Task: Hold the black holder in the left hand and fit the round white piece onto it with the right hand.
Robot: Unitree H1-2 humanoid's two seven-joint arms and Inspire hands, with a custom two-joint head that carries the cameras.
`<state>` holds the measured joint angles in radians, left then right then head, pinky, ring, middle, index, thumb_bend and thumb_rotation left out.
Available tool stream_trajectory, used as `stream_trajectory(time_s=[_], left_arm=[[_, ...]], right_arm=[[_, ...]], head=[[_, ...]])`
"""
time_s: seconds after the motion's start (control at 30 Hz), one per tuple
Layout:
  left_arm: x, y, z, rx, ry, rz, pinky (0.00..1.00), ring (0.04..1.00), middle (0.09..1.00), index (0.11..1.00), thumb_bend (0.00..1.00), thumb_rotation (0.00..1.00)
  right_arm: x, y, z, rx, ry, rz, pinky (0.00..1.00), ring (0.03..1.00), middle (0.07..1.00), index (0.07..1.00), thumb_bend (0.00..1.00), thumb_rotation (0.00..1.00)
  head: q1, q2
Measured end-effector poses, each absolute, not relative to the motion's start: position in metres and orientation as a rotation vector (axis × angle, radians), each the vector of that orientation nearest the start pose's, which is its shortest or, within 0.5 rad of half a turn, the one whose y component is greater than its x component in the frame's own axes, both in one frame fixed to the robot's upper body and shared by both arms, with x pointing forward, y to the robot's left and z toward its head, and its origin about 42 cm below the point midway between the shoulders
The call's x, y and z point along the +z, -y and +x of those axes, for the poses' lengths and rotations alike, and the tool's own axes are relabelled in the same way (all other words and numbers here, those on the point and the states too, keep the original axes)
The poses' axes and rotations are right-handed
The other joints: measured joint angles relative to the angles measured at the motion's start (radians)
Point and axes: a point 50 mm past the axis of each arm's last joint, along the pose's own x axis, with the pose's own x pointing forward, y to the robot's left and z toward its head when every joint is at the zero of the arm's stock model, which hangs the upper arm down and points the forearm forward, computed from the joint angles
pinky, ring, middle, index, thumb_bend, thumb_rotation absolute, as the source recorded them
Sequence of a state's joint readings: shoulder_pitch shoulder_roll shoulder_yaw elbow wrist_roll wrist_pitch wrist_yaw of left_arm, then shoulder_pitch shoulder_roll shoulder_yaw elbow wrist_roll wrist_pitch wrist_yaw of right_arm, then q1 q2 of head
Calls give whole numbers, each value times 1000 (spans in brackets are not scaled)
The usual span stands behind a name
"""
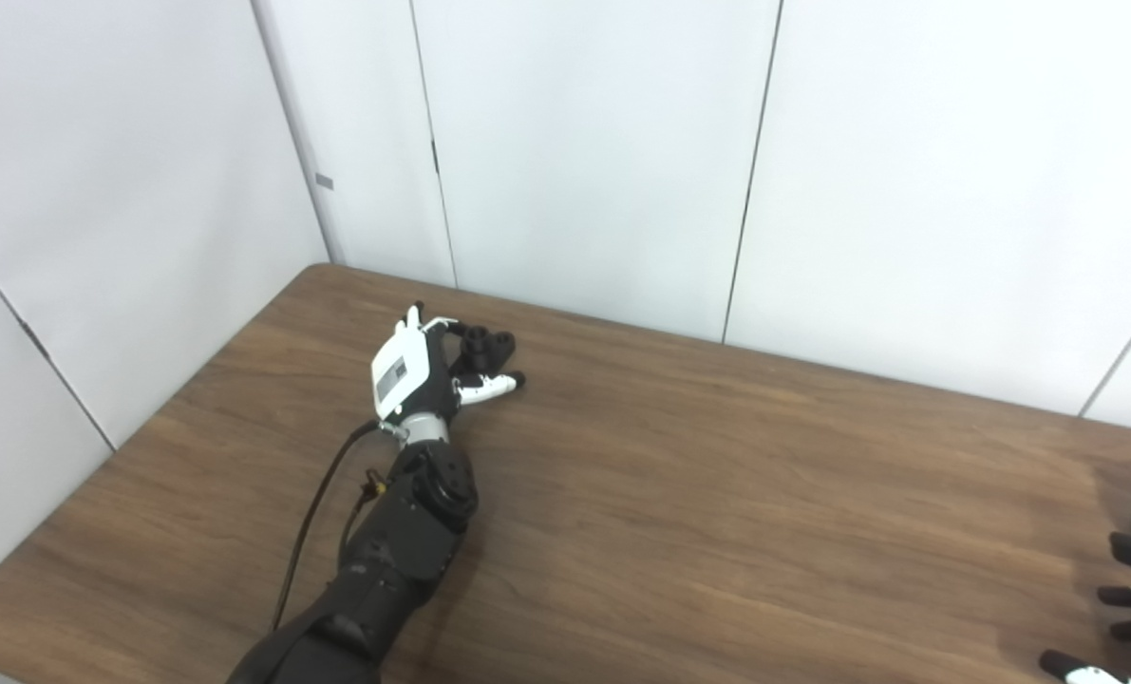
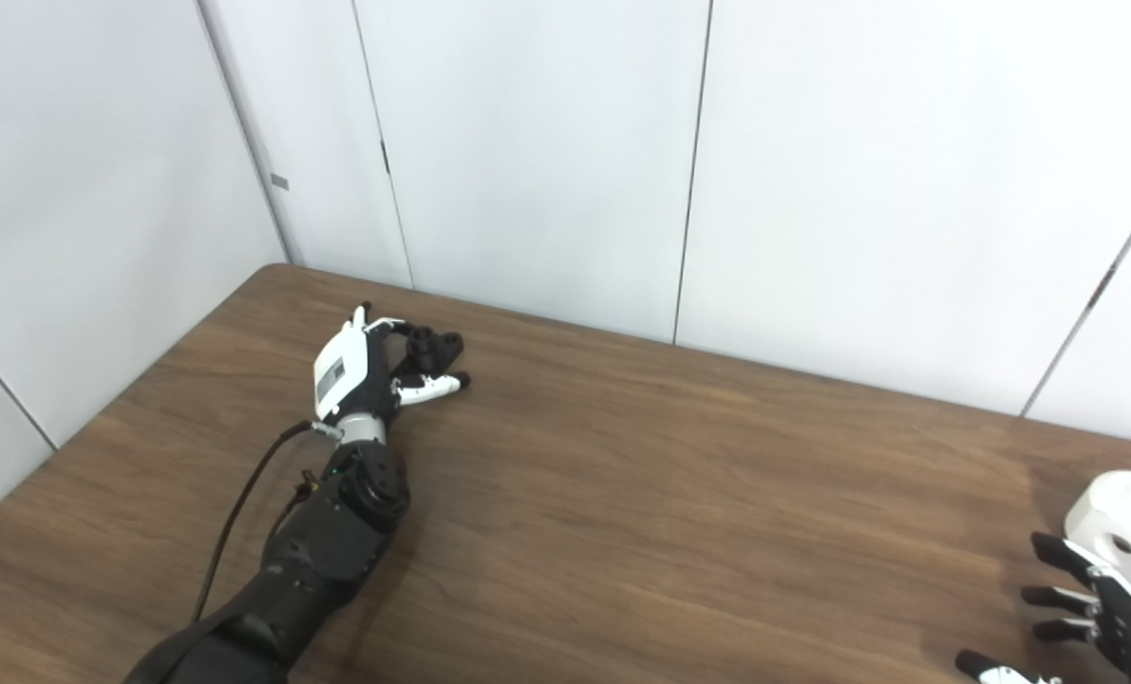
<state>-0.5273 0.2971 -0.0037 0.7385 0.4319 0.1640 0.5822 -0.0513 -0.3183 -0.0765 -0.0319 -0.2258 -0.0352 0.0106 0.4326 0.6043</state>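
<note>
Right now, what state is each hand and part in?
left hand: fingers curled around the black holder, which appears to rest on the table; a firm grip cannot be confirmed.
right hand: open, fingers spread, holding nothing.
round white piece: lying on the table, just beside the right hand, ungrasped.

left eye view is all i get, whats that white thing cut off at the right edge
Observer: It's the round white piece, lying on the table with a hole facing the camera.
Operator: right hand on it yet
Observer: No. The right hand is open just beside it, fingers spread, not gripping.
Operator: anything else over there
Observer: Nothing else shows near it in the right eye view.
</note>
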Motion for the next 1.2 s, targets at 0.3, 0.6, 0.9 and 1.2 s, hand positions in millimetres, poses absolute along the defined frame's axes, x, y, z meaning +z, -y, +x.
stream_trajectory(time_s=[0.3,0.6,0.9,1.2], left_arm=[[114,-345,432,628,-165,814,930,1000,982,669,858,161],[113,-346,432,631,-172,809,921,1000,975,656,861,160],[111,-349,432,647,-176,819,900,983,945,573,851,150],[110,-347,433,630,-180,819,971,959,887,484,525,57]], right_arm=[[144,329,300,-57,118,-548,533,679,823,790,705,128],[144,329,300,-58,117,-549,529,676,822,791,705,123],[144,329,300,-59,114,-550,528,676,822,791,688,140],[144,329,300,-63,104,-549,522,668,819,789,680,163]], head=[[2,6],[2,11],[-2,12],[-2,14]])
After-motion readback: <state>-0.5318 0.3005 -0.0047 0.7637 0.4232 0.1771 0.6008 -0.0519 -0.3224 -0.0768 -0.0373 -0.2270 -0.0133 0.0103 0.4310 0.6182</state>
